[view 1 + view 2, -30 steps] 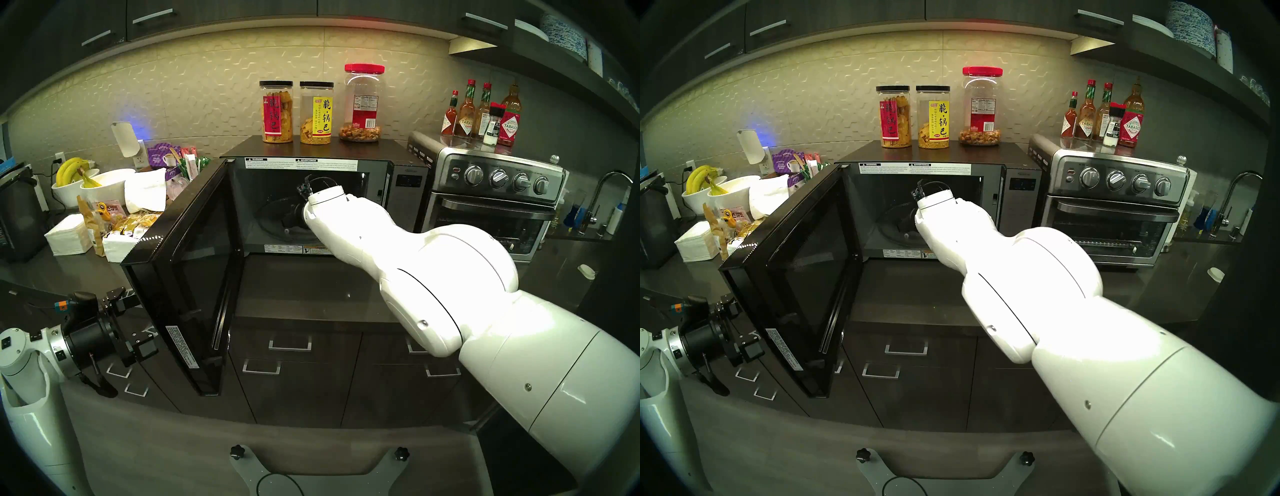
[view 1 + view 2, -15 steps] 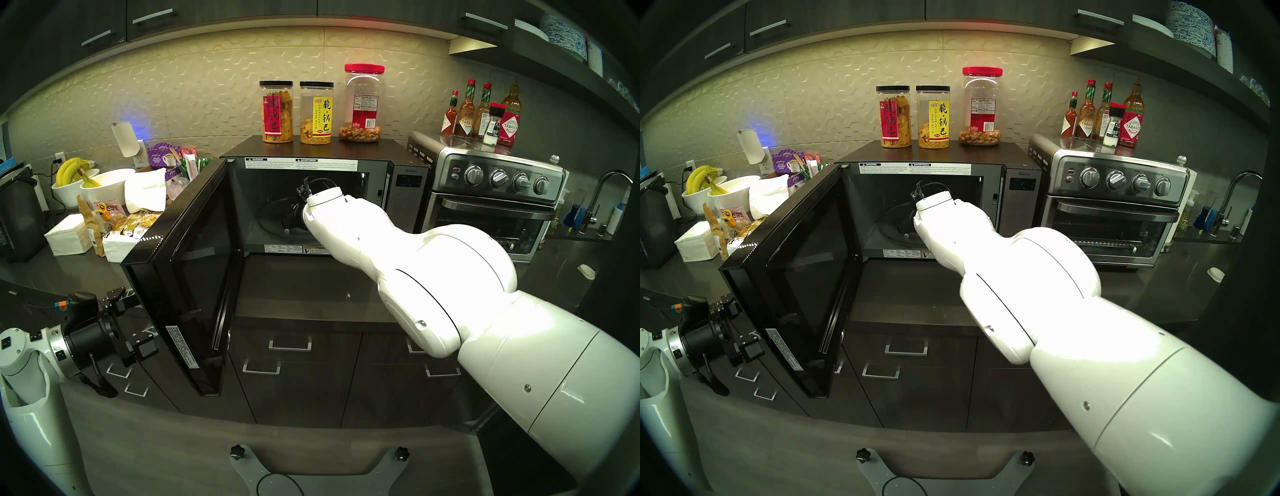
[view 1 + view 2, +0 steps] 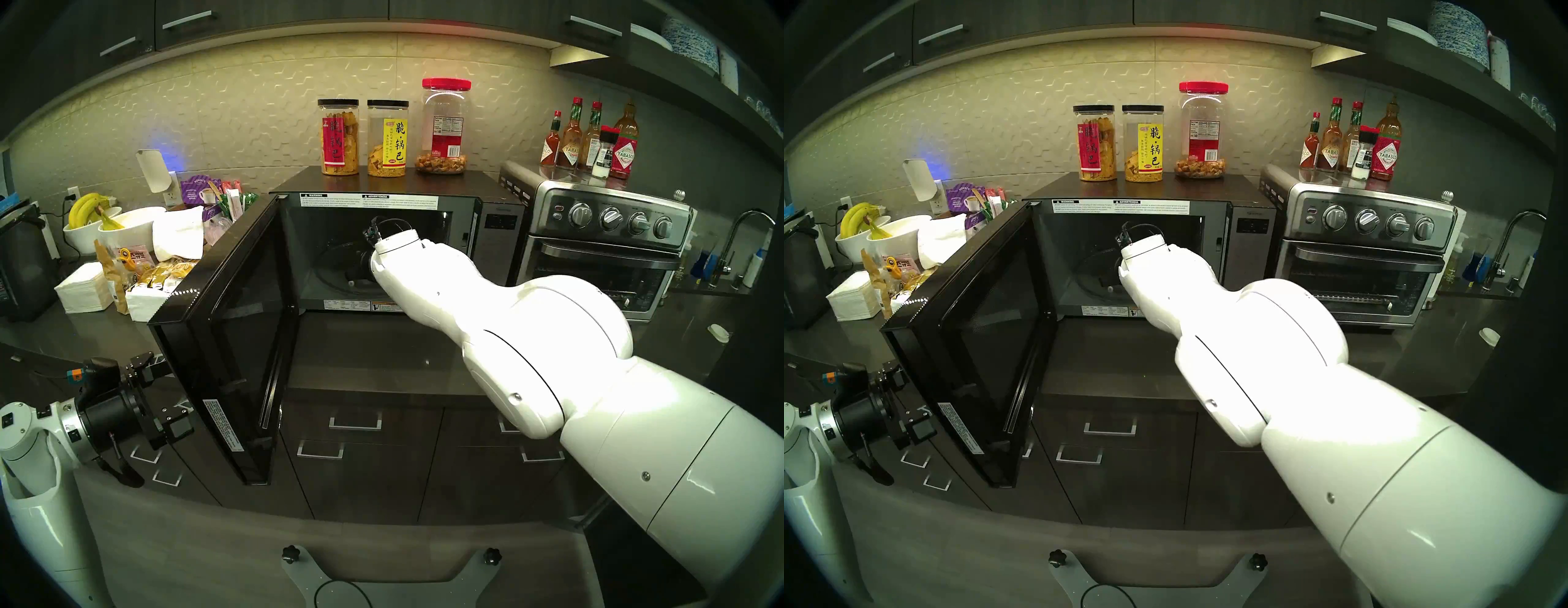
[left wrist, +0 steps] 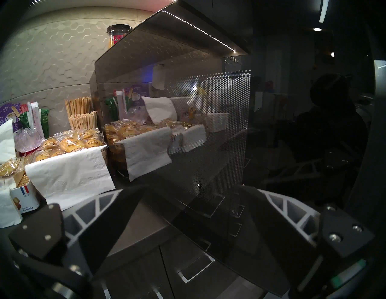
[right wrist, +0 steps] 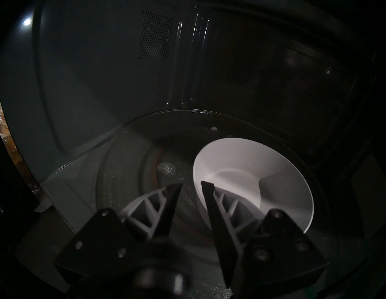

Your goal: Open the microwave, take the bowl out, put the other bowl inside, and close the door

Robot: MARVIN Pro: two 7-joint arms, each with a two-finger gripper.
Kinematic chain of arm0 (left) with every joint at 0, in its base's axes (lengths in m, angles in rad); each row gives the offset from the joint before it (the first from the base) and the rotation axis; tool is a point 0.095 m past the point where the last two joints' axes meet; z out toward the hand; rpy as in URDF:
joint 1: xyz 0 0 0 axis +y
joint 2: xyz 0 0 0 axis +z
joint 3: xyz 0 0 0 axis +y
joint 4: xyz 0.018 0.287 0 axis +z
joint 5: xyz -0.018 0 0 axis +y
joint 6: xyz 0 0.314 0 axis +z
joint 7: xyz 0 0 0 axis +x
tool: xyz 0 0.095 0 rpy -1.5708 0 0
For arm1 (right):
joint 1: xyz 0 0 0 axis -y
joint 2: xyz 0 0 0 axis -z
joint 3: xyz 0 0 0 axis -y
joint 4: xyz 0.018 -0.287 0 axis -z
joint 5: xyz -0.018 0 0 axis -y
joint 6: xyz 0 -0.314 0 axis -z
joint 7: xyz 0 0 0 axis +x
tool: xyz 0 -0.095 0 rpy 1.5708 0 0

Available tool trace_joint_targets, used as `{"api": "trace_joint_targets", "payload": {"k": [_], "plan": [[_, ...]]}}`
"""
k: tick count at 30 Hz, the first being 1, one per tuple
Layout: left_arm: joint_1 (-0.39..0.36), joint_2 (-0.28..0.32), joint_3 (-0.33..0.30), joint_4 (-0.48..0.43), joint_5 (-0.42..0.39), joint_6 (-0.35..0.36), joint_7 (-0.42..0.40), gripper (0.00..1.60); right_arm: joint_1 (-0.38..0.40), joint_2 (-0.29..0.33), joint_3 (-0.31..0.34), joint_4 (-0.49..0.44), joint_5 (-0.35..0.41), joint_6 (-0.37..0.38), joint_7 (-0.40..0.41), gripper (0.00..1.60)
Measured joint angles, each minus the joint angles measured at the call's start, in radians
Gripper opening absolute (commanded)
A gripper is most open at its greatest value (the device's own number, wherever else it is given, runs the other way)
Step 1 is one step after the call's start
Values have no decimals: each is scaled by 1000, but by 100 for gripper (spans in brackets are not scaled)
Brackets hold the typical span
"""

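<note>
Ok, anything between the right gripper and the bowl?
Nothing. In the right wrist view the right gripper straddles the bowl's near rim, one finger inside, one outside over the turntable; whether they touch the rim is unclear.

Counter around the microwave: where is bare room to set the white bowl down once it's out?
Bare dark counter lies in front of the microwave, between its open door and the right arm. More by the toaster oven, bar a small white lid. Left of the door is crowded: napkins, snack packets, banana bowls.
</note>
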Motion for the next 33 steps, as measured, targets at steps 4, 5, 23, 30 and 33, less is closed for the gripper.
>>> {"api": "trace_joint_targets", "payload": {"k": [4,5,23,30,33], "plan": [[0,0,0,0,0,0,0,160,-1,0,0,0,-2,-3,-2,65],[0,0,0,0,0,0,0,160,-1,0,0,0,-3,-3,-2,65],[0,0,0,0,0,0,0,160,-3,0,6,1,-11,-12,0,0],[0,0,0,0,0,0,0,160,-3,0,10,1,-14,-14,10,0],[0,0,0,0,0,0,0,160,-2,0,12,1,-14,-15,16,0]]}}
